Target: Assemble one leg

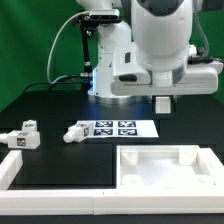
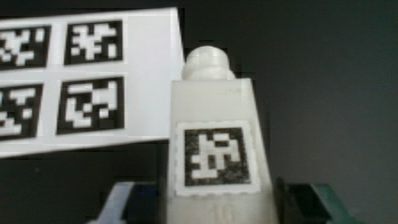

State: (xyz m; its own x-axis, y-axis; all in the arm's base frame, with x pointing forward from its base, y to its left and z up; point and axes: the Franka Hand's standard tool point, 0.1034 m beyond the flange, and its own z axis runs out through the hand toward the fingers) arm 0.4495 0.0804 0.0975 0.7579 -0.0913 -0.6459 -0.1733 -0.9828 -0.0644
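**Item 1: grip.** The gripper [image 2: 214, 203] has its jaws pinching the leg [image 2: 217, 120] at its blunt end. The fingers [image 2: 128, 200] bear on opposite flanks with no gap showing. The narrowed, rounded tip points away from the wrist, and the marker tag [image 2: 217, 150] faces the wrist camera. Judgement: holding the leg by its base leaves the tip free to enter a seat and keeps the tag readable.

**Item 2: position.** In the exterior view the gripper [image 1: 163, 96] hangs clear of the table [image 1: 60, 100]. The leg [image 1: 163, 103] shows as a short stub beneath it, touching nothing else. It sits at about 1 o'clock from the marker board [image 1: 110, 128] and 12 o'clock from the panel [image 1: 165, 165].

**Item 3: other parts.** One loose leg [image 1: 75, 132] lies just beside the board at its 9 o'clock edge. A second loose leg [image 1: 22, 136] lies farther out along 9 o'clock, well apart from the panel.

**Item 4: assessment.** The panel lies rim up, so its corners are open from above. Judgement: the leg is lifted but not yet fitted. The next move calls for carrying it toward 6 o'clock over a corner and lowering it squarely. A tilted entry could jam the tip or shift the panel.
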